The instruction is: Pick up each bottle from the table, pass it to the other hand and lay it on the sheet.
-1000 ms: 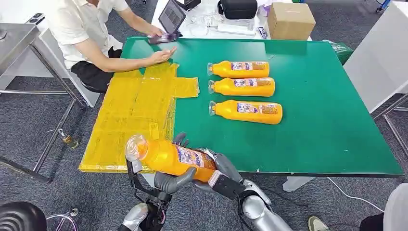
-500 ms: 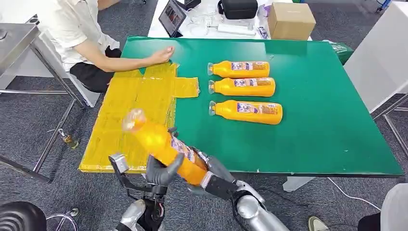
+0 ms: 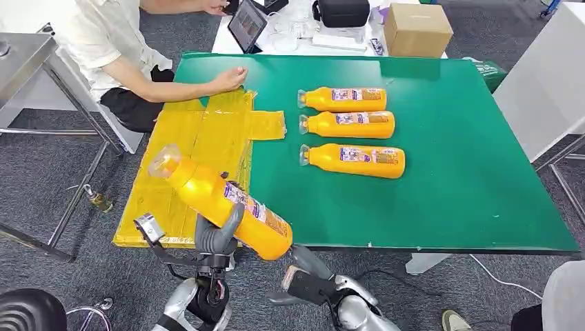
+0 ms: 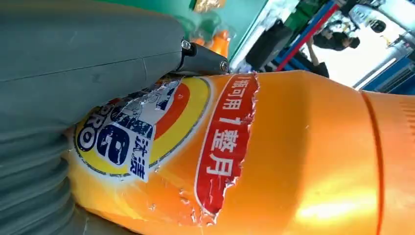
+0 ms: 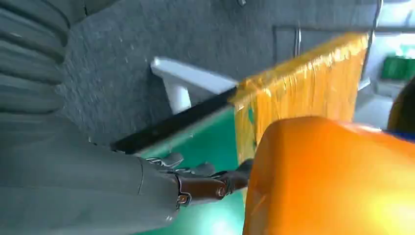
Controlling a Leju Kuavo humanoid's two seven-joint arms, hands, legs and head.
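An orange bottle (image 3: 221, 200) with a clear cap hangs tilted over the near edge of the yellow sheet (image 3: 196, 141), cap pointing to the far left. My left hand (image 3: 215, 238) grips it from below around the labelled middle; the left wrist view shows the hand (image 4: 73, 63) pressed against the bottle's label (image 4: 220, 147). My right hand (image 3: 303, 276) sits just below the bottle's base, holding nothing. In the right wrist view its fingers (image 5: 215, 183) reach toward the bottle's base (image 5: 333, 181). Three more orange bottles (image 3: 348, 124) lie side by side on the green table (image 3: 455, 179).
A person sits at the far left with a hand (image 3: 231, 77) resting on the sheet's far corner. Behind the table are a tablet (image 3: 246, 22), a cardboard box (image 3: 416, 29) and a black bag (image 3: 340, 12). A white table (image 3: 545, 83) stands at the right.
The bottle has passed from my right hand to my left and swung left and up over the sheet. The right hand let go and dropped back below the base.
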